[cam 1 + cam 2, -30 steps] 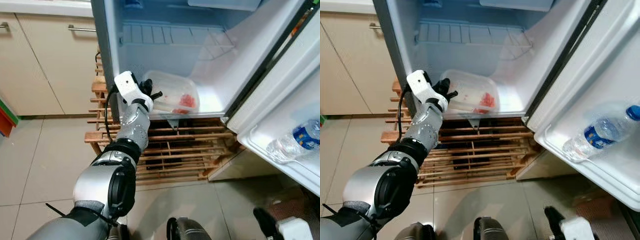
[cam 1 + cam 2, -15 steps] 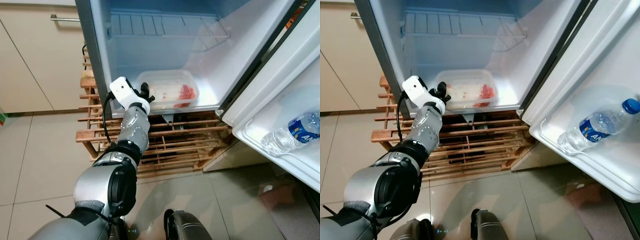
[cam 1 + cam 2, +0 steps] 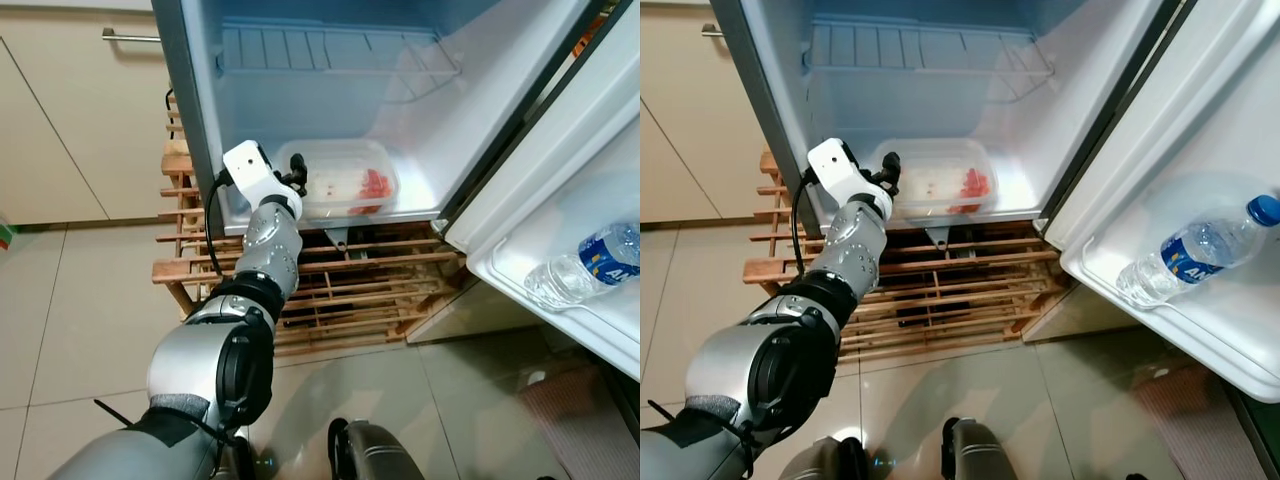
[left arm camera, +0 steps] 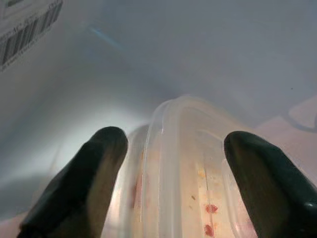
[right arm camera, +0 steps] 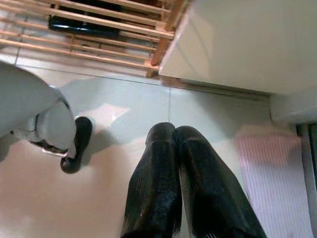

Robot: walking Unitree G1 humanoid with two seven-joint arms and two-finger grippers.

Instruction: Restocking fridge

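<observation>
Jaws of the left gripper (image 4: 171,163) spread wide around the food container (image 3: 340,180) in the fridge (image 3: 330,100); the right gripper (image 5: 176,144) hangs closed.

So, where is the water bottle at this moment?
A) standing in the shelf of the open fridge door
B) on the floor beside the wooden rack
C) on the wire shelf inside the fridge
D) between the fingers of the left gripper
A: the water bottle stands upright in the door shelf of the open fridge, away from the left gripper, which is at the clear food container.
</observation>
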